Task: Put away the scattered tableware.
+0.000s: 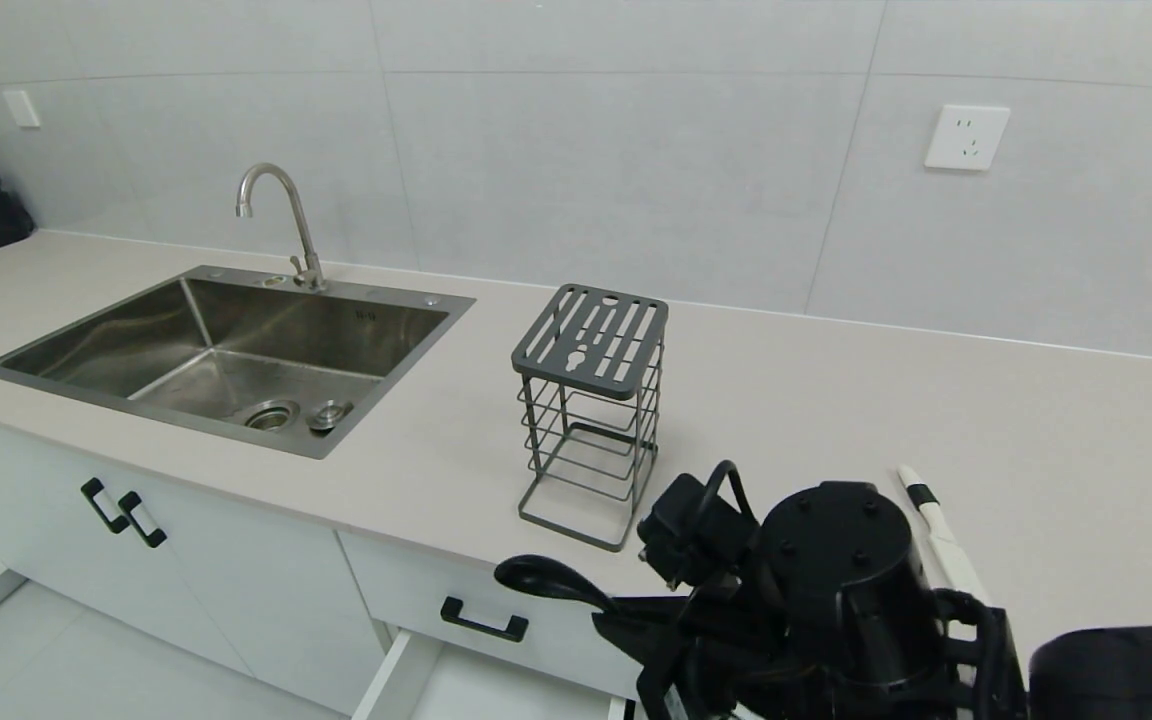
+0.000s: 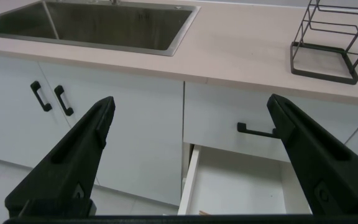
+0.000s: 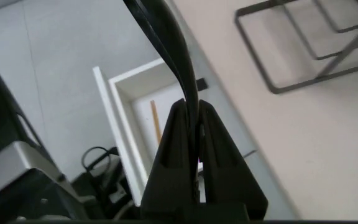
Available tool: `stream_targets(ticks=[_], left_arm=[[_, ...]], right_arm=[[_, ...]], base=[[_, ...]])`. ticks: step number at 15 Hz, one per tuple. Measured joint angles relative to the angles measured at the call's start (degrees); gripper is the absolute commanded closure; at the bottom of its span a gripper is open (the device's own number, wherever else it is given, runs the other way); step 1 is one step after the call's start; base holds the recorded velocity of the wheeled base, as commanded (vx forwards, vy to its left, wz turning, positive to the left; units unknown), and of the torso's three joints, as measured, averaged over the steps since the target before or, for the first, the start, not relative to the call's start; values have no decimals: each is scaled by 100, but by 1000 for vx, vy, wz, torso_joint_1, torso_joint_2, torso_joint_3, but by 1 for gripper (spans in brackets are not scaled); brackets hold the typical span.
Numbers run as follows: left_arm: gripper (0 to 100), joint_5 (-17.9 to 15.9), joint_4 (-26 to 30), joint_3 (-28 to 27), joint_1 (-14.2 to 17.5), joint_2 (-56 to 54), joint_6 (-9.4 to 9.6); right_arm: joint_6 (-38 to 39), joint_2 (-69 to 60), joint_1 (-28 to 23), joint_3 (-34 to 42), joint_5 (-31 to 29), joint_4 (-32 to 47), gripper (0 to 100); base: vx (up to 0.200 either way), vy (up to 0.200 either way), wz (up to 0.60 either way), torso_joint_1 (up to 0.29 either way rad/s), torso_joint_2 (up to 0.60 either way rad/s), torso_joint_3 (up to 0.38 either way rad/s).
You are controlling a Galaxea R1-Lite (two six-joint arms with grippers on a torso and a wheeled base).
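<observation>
Pinched between the right claw's (image 3: 190, 109) closed black jaws is a slim, glossy black spoon (image 3: 166, 37). Its bowl end runs out past the tips, by the bench edge in front of the wire rack (image 1: 571, 378). The left claw (image 2: 191, 102) gapes wide, holding nothing, facing the open white drawer (image 2: 190, 180) below the rack. Right of the dark, slot-topped rack, a slender white utensil (image 1: 936, 530) with a black band lies on the matte beige bench (image 1: 836, 400). Left of the rack sits a brushed steel sink (image 1: 316, 330).

No legible txt, labels or nos anywhere
</observation>
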Motion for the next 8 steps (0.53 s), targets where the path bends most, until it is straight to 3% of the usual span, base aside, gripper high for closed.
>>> stream_targets(ticks=[5, 8], left_arm=[[0, 0, 0, 0, 0, 0, 0], [0, -2, -1, 0, 0, 0, 0]], right_arm=[[104, 341, 452, -372, -101, 9, 100], [123, 419, 599, -471, -339, 15, 100]], base=[[0, 0, 0, 0, 0, 0], [0, 0, 600, 1, 6, 4]])
